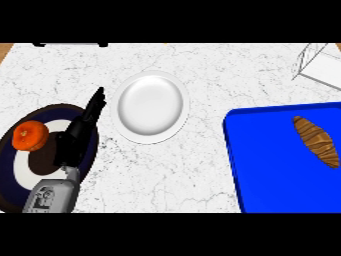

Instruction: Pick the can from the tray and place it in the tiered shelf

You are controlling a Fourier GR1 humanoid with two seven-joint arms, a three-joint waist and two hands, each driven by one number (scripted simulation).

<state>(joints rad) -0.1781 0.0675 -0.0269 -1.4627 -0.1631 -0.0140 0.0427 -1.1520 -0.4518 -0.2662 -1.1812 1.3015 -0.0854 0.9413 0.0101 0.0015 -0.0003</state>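
Note:
A blue tray (272,165) lies at the right of the counter. On it rests a brown, ridged, oblong item (317,141), lying flat near the tray's right side; I see no can. The white wire tiered shelf (324,67) stands at the far right corner, cut off by the view's edge. My left hand (73,142) hovers over a dark plate at the left, fingers straight and pointing up toward the far side, holding nothing. The right hand does not show.
A white plate (152,106) sits in the middle between the left hand and the tray. The dark round plate (7,172) with a blue and white ring holds an orange fruit (30,135) just left of the hand.

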